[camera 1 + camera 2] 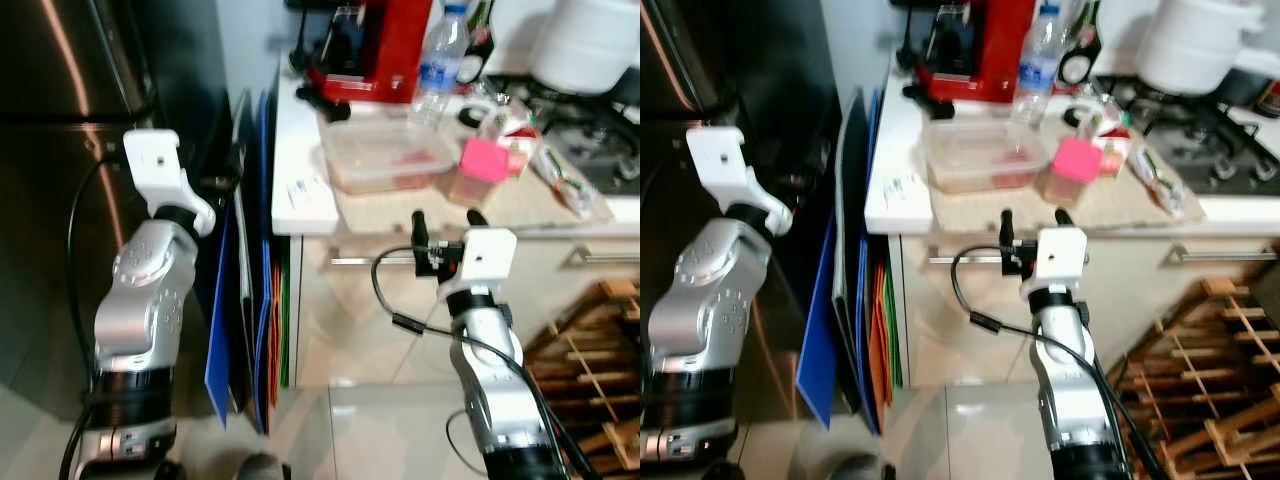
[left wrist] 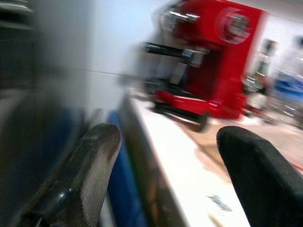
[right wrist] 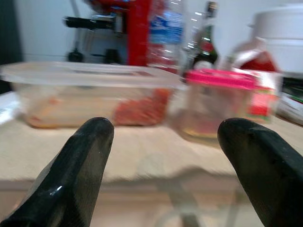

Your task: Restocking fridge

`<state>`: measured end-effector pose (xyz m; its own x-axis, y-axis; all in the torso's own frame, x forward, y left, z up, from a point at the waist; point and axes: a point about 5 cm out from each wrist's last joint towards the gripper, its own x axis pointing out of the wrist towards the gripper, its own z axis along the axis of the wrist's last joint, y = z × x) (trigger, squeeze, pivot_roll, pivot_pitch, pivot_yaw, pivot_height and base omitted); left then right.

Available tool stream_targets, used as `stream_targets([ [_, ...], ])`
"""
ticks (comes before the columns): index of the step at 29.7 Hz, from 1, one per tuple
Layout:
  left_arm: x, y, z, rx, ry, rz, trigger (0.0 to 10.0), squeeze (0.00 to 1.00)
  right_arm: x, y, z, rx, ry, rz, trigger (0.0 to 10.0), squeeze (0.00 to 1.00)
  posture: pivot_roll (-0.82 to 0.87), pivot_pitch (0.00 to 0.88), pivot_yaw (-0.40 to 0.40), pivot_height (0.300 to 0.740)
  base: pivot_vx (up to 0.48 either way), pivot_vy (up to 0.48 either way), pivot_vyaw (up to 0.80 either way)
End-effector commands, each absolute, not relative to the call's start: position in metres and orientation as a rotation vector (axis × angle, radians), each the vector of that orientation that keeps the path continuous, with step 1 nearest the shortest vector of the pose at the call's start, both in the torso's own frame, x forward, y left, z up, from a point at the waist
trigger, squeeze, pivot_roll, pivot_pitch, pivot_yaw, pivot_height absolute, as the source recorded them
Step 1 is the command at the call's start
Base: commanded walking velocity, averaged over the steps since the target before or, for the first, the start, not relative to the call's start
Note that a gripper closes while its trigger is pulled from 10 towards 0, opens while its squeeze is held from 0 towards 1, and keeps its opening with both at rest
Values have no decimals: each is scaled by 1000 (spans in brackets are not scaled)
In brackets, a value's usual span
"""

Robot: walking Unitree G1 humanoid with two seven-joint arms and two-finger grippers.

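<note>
A clear lidded food container [image 1: 385,155] with red food stands on the white counter [image 1: 300,190], and a pink-lidded jar [image 1: 478,170] stands right beside it. My right gripper [image 1: 448,220] is open, level with the counter's front edge and just short of it. In the right wrist view its fingers [image 3: 80,165] frame the container [image 3: 90,94] and the jar [image 3: 220,101]. The dark steel fridge [image 1: 60,150] stands at the left. My left gripper [image 1: 228,172] is raised by the gap between fridge and counter, and in the left wrist view it [image 2: 165,142] is open.
A red coffee machine [image 1: 365,50] and a water bottle [image 1: 440,55] stand at the back of the counter. Blue boards [image 1: 225,330] lean between fridge and counter. A gas hob [image 1: 590,120] and white pot [image 1: 590,40] are at the right, with a wooden rack [image 1: 590,360] below.
</note>
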<state>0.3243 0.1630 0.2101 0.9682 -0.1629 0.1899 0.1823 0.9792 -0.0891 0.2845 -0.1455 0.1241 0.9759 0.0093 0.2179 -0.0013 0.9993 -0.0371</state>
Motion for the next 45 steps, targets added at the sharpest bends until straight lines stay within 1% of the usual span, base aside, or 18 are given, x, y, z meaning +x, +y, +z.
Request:
stream_targets([
  [1, 323, 153, 209, -51, -196, -224, 10000, 0, 283, -152, 127, -62, -243, -36, 10000, 0, 123, 0, -7, 740, 0, 0, 0],
  [3, 321, 147, 210, -18, -228, -261, 10000, 0, 282, -153, 130, -81, -262, -43, 10000, 0, 123, 0, -7, 740, 0, 0, 0],
  [5, 318, 142, 211, -22, -241, -284, 10000, 0, 280, -153, 133, -99, -281, -51, 10000, 0, 119, 0, -5, 740, 0, 0, 0],
  [7, 317, 140, 210, -17, -244, -290, 10000, 0, 280, -153, 138, -115, -303, -54, 10000, 0, 119, 0, -5, 740, 0, -458, 0],
  [11, 314, 135, 208, -74, -240, -291, 10000, 0, 281, -155, 152, -131, -355, -69, 10000, 0, 104, 0, -6, 740, 0, -471, 0],
  [16, 314, 133, 204, -80, -229, -295, 10000, 0, 282, -154, 155, -133, -363, -64, 10000, 0, 105, 0, -9, 740, 0, -466, 0],
  [18, 318, 136, 199, -88, -199, -264, 10000, 0, 282, -152, 153, -132, -353, -54, 10000, 0, 106, 0, -10, 740, 0, -441, 0],
  [20, 327, 142, 195, -99, -152, -207, 10000, 0, 282, -150, 150, -131, -343, -45, 10000, 0, 108, 0, -11, 740, 0, 0, 0],
  [23, 336, 148, 194, -128, -116, -169, 10000, 0, 282, -147, 150, -127, -340, -35, 10000, 0, 108, 0, -8, 740, 0, 0, 0],
  [26, 349, 157, 192, -201, -59, -123, 10000, 0, 282, -145, 149, -124, -338, -31, 10000, 0, 105, 0, -3, 740, 0, 0, 0],
  [28, 354, 160, 194, -233, -52, -104, 10000, 0, 282, -144, 149, -121, -337, -29, 10000, 0, 103, 0, 1, 740, 0, 0, 0],
  [31, 353, 160, 203, -125, -127, -115, 10000, 0, 281, -143, 150, -107, -342, -25, 10000, 0, 98, 0, 9, 740, 0, 0, 0],
  [33, 340, 157, 206, -8, -204, -156, 10000, 0, 279, -145, 153, -114, -359, -41, 10000, 0, 94, 0, 15, 740, 0, 0, 0],
  [36, 322, 157, 208, 42, -276, -175, 10000, 0, 276, -148, 161, -131, -395, -51, 10000, 0, 91, 0, 18, 740, 0, 0, 0],
  [38, 314, 158, 205, 55, -285, -166, 10000, 0, 274, -151, 164, -144, -407, -59, 10000, 0, 92, 0, 18, 740, 0, 0, 0],
  [39, 310, 160, 196, 8, -245, -145, 10000, 0, 275, -155, 159, -130, -378, -70, 10000, 0, 100, 0, 10, 740, 0, 0, 0],
  [40, 312, 161, 192, -24, -224, -123, 10000, 0, 277, -157, 154, -117, -356, -77, 10000, 0, 106, 0, 5, 740, 334, 0, 0],
  [45, 318, 160, 201, -20, -262, -95, 10000, 0, 280, -151, 158, -126, -374, -51, 10000, 0, 114, 0, -3, 740, 422, 0, 0],
])
